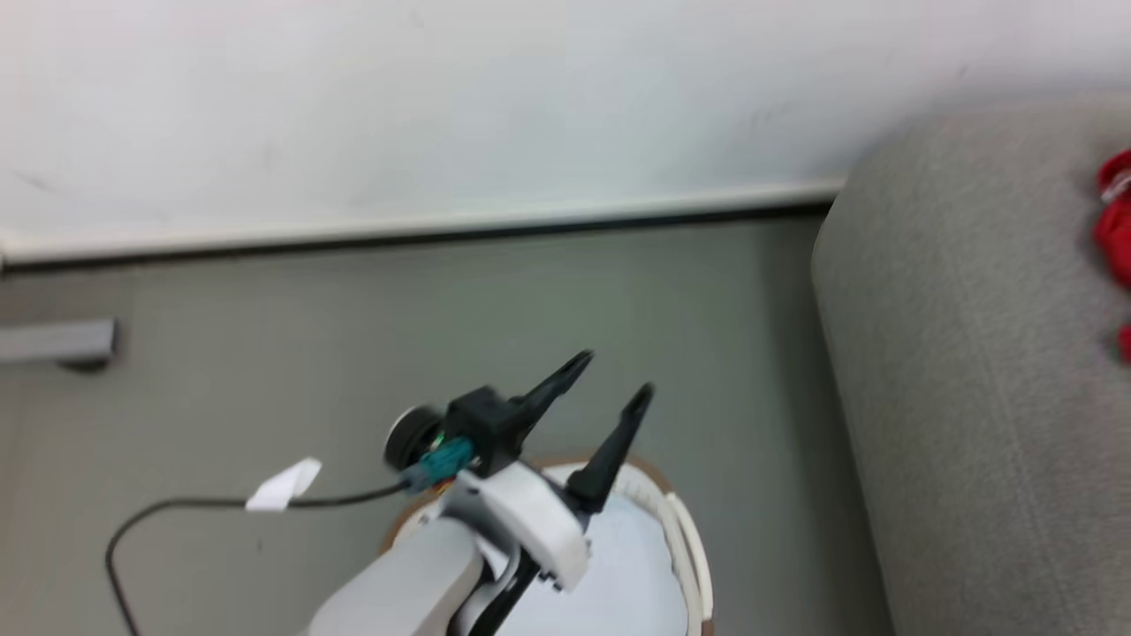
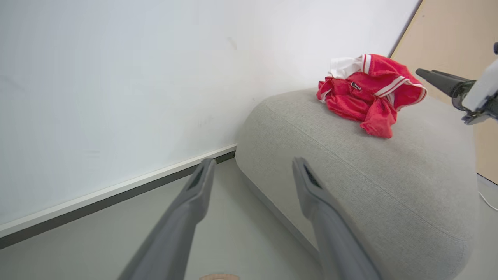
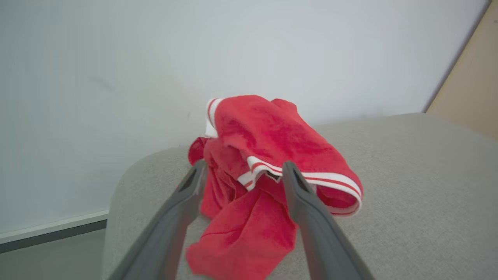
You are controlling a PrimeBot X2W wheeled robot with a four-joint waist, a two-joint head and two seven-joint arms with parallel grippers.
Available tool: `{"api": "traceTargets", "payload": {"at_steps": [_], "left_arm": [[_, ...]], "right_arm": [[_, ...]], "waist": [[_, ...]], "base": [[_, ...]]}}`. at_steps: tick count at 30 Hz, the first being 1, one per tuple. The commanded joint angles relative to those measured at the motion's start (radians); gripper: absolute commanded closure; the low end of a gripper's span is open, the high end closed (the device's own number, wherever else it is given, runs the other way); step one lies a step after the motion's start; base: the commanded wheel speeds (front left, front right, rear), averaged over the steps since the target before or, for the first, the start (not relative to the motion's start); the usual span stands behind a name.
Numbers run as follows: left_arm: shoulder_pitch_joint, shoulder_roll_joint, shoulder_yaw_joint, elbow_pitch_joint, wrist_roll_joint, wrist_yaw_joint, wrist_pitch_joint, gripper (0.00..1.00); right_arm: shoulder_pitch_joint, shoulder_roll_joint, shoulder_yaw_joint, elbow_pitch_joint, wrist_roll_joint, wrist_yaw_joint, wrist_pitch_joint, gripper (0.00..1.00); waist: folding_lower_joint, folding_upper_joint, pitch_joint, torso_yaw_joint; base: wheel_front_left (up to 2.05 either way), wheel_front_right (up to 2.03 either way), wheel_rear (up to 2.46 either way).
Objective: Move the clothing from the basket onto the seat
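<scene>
Basket (image 1: 685,530) sits at six o'clock in the head view, against the bottom edge. The part of its white inside not covered by the pale forearm holds a bluish-white cloth, with no red showing, though the arm hides a good share of it. The left gripper (image 1: 614,375) hangs just above the rim, its fingers spread wide with nothing between them, pointing toward one o'clock. Beyond it is grey floor (image 1: 353,353), and the seat (image 1: 972,397) fills three to five o'clock. At the three o'clock edge, on the seat's top, lies the clothing (image 1: 1115,230), a crumpled red heap with white trim. In the right wrist view the right gripper (image 3: 244,165) has its fingers parted on either side of that heap. The cloth rests on the cushion, so I judge it loose, not gripped. The task looks close to done. What is left is to move the bluish-white cloth to the seat and check the basket's hidden part for more garments.
</scene>
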Motion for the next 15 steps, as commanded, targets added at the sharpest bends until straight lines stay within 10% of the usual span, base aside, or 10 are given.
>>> {"api": "traceTargets", "payload": {"at_steps": [1, 15], "left_arm": [[0.048, 0.012, 0.019, 0.001, -0.007, 0.010, -0.001, 0.00], [0.320, 0.062, 0.219, -0.016, 0.054, 0.099, -0.001, 0.00]], "right_arm": [[0.078, 0.023, 0.021, -0.065, 0.010, -0.002, -0.003, 0.00], [0.523, 0.179, 0.133, -0.531, -0.014, -0.002, 0.000, 0.00]], "waist": [[0.0002, 0.0000, -0.107, -0.008], [0.0002, 0.0000, -0.302, 0.087]], "base": [[0.00, 0.00, 0.00], [0.00, 0.00, 0.00]]}}
